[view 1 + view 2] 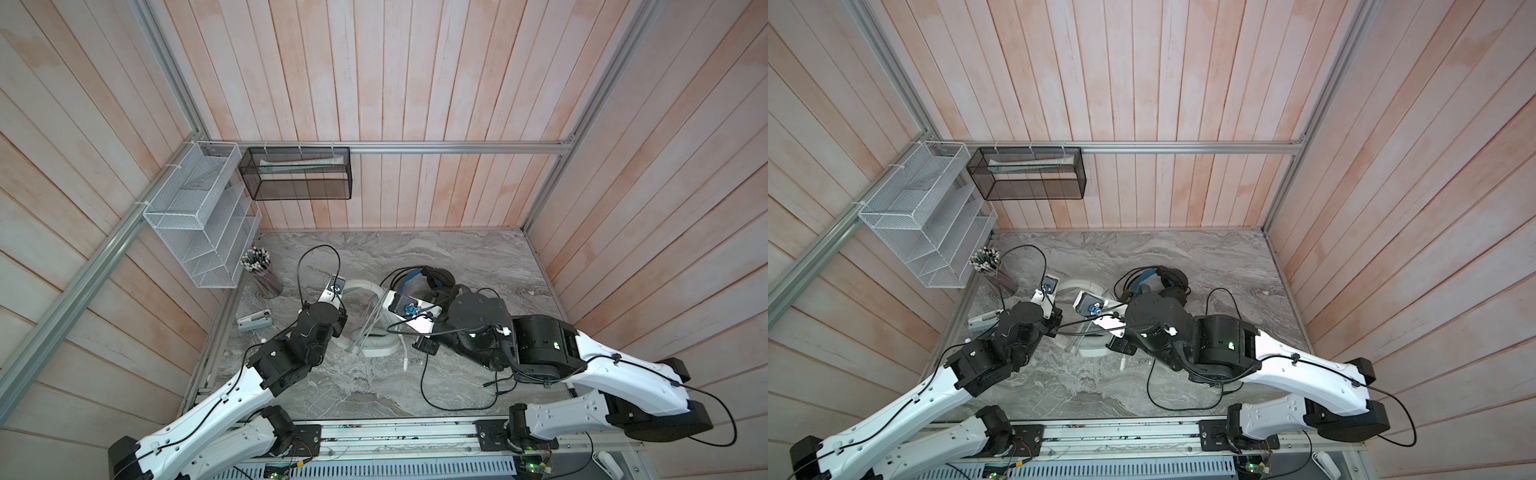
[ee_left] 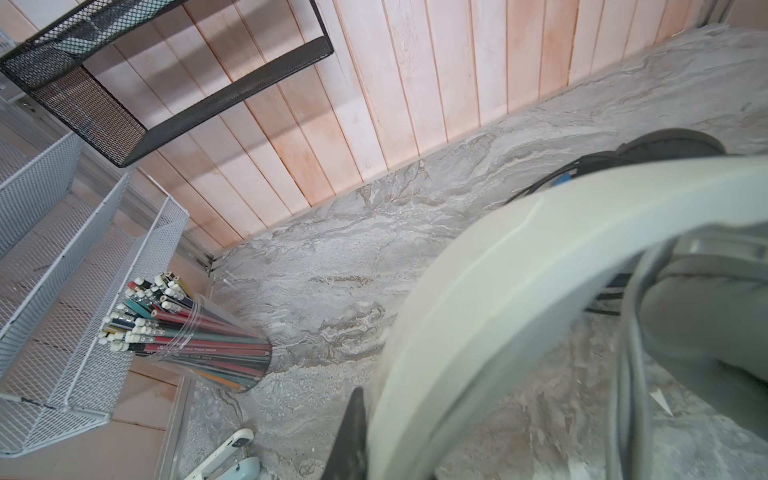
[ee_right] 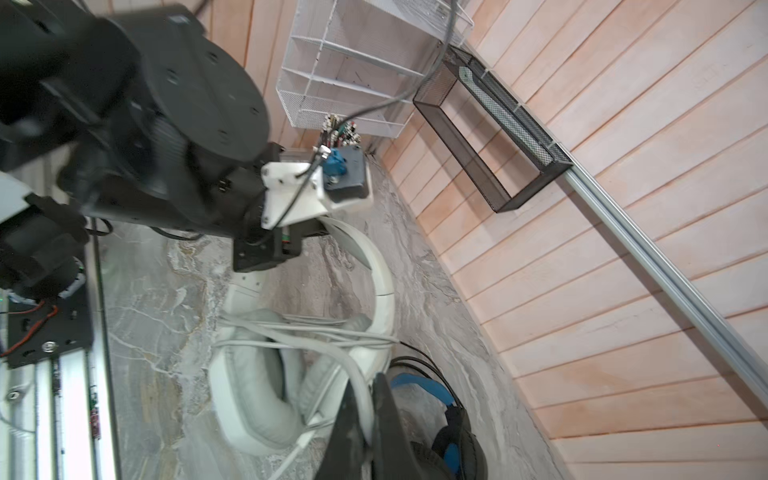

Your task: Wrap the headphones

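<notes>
On the marble table [image 1: 415, 257], the white headset [image 1: 376, 345] lies right of the pencil cup [image 1: 266, 280] and the black headset [image 1: 438, 276] farther right of that cup, the left gripper [image 2: 370, 419] clenched on the white headband [image 2: 519, 266] and the right gripper [image 3: 368, 419] clamped on the white cable [image 3: 332, 351].

no legible text; print on pencils [image 2: 208, 349] too blurred.

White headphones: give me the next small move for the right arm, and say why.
Probably swing the right end effector, shut on the white cable, once more around the ear cups. Several loops already cross the white headphones, the left end effector clamps the headband, and a loose end lies unwrapped.
</notes>
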